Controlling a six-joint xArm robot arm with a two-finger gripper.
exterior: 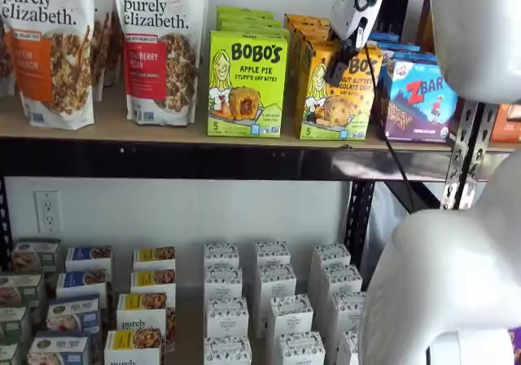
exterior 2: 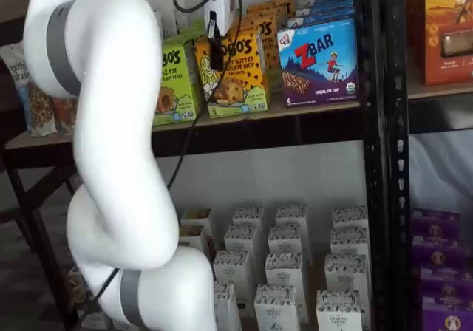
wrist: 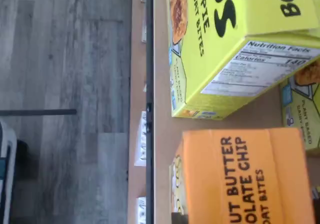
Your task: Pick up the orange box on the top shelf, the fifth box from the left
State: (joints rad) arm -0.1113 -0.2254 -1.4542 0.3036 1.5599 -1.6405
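Closed down on the top edge of the orange box (exterior: 335, 94), the gripper (exterior: 340, 65) hangs from above with its black fingers clamped on the carton, as both shelf views suggest, though the fingertips themselves are too small to make out clearly. Reading the top shelf (exterior: 163, 129) from left to right, two purely elizabeth granola bags (exterior: 161, 47) stand first, then the lime-green Apple Pie box (exterior: 247, 84), then the orange box just beside it, and finally the blue Zbar box (exterior: 422, 100) on the far side. The orange box stands upright at the front of the shelf, its base apparently resting on the board, with more cartons of the same kind stacked behind it. From the wrist view, the orange box (wrist: 245, 176) sits close beneath the camera with the Apple Pie box (wrist: 235, 44) next to it and the black front rail (wrist: 149, 104) running alongside. The step in hand looks like the grasp just completed; the next move calls for a straight lift and a pull outward, keeping the carton clear of both neighbours so neither topples
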